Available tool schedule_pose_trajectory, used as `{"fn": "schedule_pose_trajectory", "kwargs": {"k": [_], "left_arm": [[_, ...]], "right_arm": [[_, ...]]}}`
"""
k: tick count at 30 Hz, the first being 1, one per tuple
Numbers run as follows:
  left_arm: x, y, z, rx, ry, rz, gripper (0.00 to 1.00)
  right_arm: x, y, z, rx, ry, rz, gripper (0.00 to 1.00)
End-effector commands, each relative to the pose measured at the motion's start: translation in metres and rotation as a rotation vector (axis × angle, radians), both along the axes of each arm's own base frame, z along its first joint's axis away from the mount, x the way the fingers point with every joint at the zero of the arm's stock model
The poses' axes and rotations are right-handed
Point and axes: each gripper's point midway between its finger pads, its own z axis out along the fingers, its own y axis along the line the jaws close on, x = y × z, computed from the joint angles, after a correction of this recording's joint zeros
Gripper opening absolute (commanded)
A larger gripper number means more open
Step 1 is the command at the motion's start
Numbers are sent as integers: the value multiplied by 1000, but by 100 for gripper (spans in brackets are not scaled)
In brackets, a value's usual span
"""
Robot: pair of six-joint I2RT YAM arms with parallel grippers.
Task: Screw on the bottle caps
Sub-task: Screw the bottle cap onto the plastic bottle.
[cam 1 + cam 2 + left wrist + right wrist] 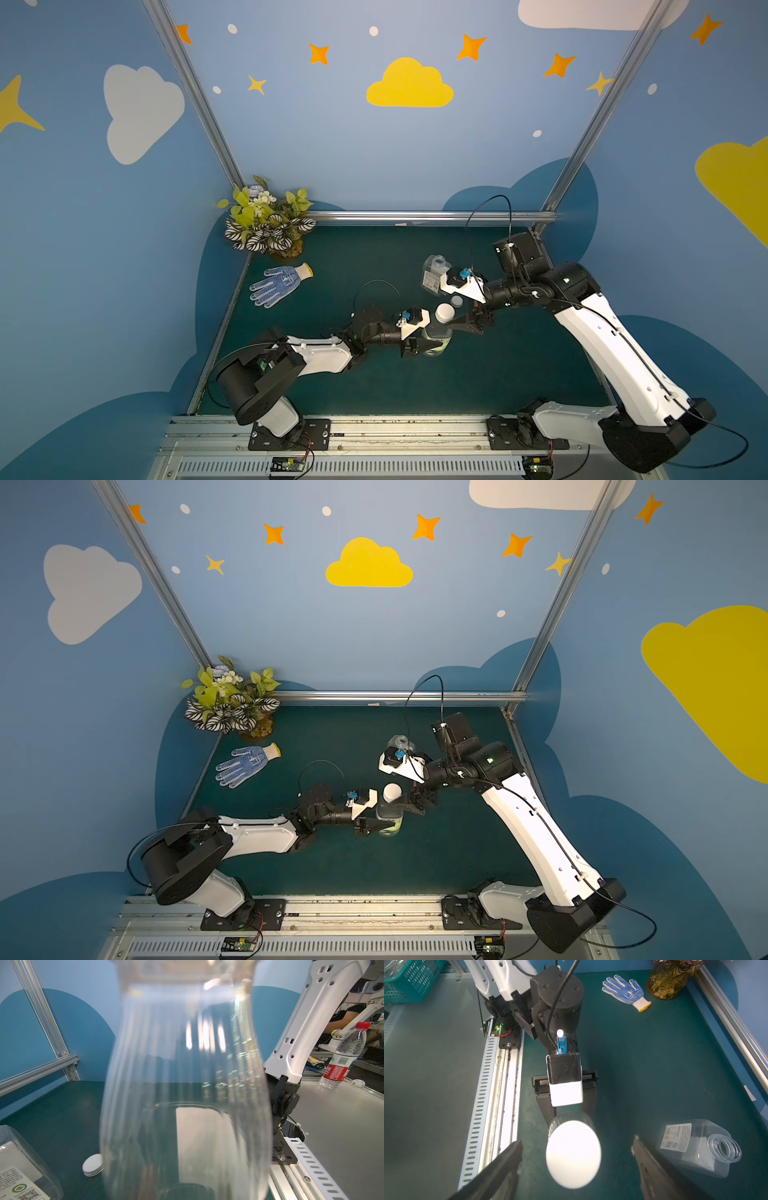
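Observation:
My left gripper (430,338) is shut on the slim bottle (437,336) with the yellow-green label, which stands upright mid-table. In the left wrist view the bottle (187,1084) fills the frame and hides the jaws. A white cap (573,1154) sits on the bottle's neck, seen in both top views (392,792). My right gripper (577,1140) is open, its fingers wide on either side of that cap without touching it. The squat bottle (695,1147) stands upright with its neck open. A second white cap (93,1164) lies on the mat beside it (456,301).
A blue dotted work glove (280,284) lies at the left of the green mat (498,374). A potted plant (268,220) stands in the back left corner. An aluminium rail (432,216) runs along the back edge. A red-capped water bottle (342,1057) stands outside the cell.

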Motion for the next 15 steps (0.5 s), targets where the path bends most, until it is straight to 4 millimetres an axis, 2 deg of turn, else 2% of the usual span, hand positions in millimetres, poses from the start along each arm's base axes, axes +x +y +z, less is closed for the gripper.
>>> {"fn": "schedule_pose_trajectory", "kwargs": {"k": [1,13,15], "left_arm": [[-1,-1,8,-26,-17,-21,28],[1,-2,9,-27,-16,-18,28],[1,-2,9,-25,-17,-15,28]], "right_arm": [[-10,0,2,4,11,34,78],[-9,1,-10,-30,30,31,47],[-11,1,-9,-30,28,33,45]]}}
